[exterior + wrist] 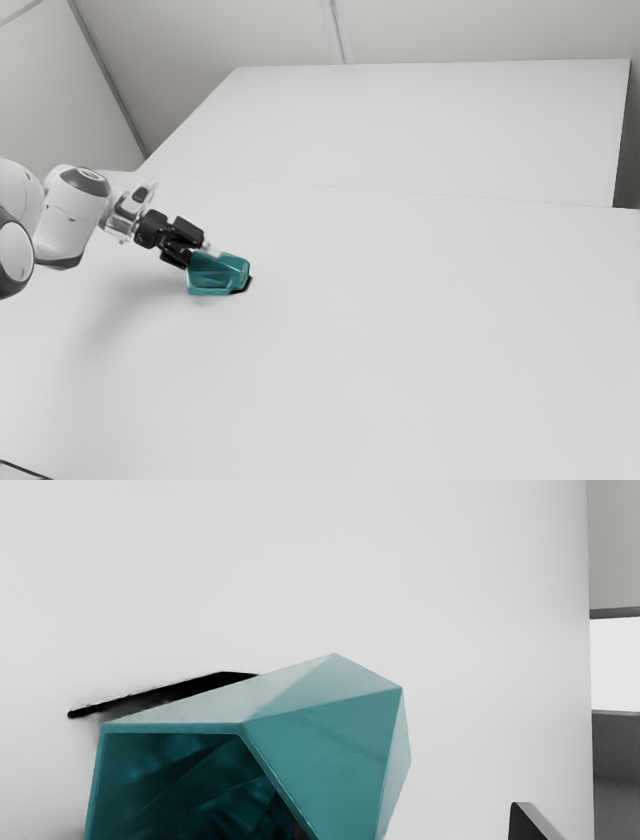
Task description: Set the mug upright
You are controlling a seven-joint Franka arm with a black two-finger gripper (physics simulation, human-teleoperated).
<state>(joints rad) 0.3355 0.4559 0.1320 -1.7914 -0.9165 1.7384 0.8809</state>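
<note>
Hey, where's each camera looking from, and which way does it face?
Exterior view: beside the arm, looking down across the table; the arm enters from the exterior view's left, its open end effector at the mug.
Wrist view: on the end effector, facing the mug's mouth and the table around it; a fingertip shows at the bottom edge.
Shared: the tipped mug, table and end effector.

Mug (320, 750): teal, faceted, lying on its side on the white table (350, 570), its mouth turned toward the wrist camera and its interior dark. A narrow black strip (200, 687) runs along one side of the mug (shadow or solid part, cannot be determined). One dark fingertip (520, 825) stands apart from the mug's outer wall, between mug and table edge. Beyond that straight edge: grey surfaces (616, 750) and a white patch (615, 665).
</note>
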